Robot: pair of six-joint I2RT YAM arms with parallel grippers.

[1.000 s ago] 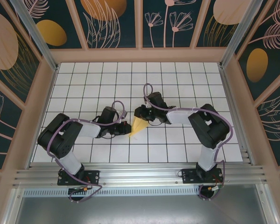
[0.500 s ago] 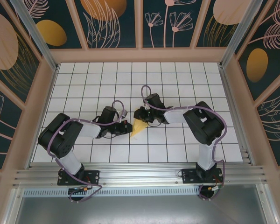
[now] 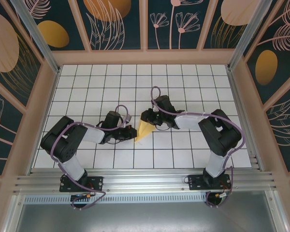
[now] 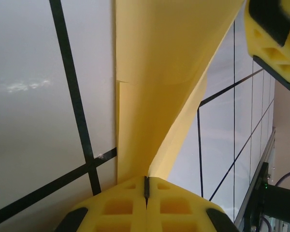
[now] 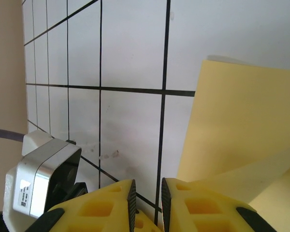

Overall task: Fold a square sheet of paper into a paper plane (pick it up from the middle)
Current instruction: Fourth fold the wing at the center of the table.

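mid-fold at the centre of the table [image 3: 193, 87]: left gripper [image 4: 146, 181] pinches the narrow end of the yellow paper [image 3: 144, 129], right gripper [image 5: 148, 191] slightly parted beside it; next move likely needs a firm, aligned crease.

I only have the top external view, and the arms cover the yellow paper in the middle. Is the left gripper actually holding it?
Observer: Yes. In the left wrist view the left gripper is shut, and the yellow paper comes out from between its fingertips.
Operator: And the right gripper?
Observer: In the right wrist view the right gripper has a narrow gap between its jaws. A grid line of the table shows through the gap, and the paper lies beside one finger, not in it.
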